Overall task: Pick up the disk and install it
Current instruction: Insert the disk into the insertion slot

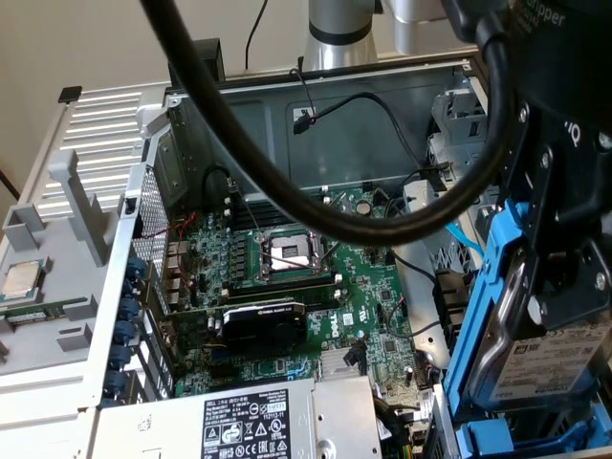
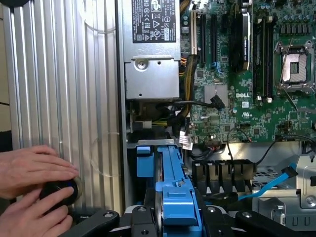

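- The tool [image 1: 559,287] is clamped on the disk [image 1: 555,368], with a jaw on either side of its blue carrier.
- The disk hangs on edge over the case's [image 1: 382,124] drive corner, beside the motherboard [image 1: 287,258].
- Pick-up is done and install is in hand; I cannot tell if it touches the bay.
- Seating likely calls for a square, straight entry, clear of the blue cable [image 2: 276,183].

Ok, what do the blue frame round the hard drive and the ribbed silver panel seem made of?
The bright blue frame on the silver hard drive: likely moulded plastic, uniform saturated colour with a soft sheen. The ribbed silver panel: probably metal, from its bright ridges, though silver-painted plastic cannot be ruled out.
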{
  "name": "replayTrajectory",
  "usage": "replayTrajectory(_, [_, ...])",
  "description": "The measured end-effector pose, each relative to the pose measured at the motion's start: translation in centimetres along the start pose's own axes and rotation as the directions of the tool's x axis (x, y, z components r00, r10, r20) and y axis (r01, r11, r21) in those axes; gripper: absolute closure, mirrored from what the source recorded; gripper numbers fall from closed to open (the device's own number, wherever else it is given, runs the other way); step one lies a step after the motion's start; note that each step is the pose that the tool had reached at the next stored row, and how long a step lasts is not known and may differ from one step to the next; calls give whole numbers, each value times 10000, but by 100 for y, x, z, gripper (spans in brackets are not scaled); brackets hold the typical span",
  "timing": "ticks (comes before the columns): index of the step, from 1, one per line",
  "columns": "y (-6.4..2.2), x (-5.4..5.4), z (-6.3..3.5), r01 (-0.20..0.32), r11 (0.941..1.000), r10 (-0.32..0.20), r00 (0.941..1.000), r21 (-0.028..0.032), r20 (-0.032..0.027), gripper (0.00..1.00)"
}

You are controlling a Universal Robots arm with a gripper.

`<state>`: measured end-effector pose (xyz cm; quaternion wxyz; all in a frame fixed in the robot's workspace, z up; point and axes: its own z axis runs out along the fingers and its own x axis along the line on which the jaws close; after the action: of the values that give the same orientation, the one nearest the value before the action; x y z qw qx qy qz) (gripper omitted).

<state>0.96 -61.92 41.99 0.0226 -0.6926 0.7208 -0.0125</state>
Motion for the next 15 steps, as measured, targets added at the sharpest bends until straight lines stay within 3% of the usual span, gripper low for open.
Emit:
replayTrajectory(5, [0,0,0,27,10000,-27,10000,6,1,63])
replayTrajectory(15, [2,-3,0,124,9999,-124,9999,99,9,63])
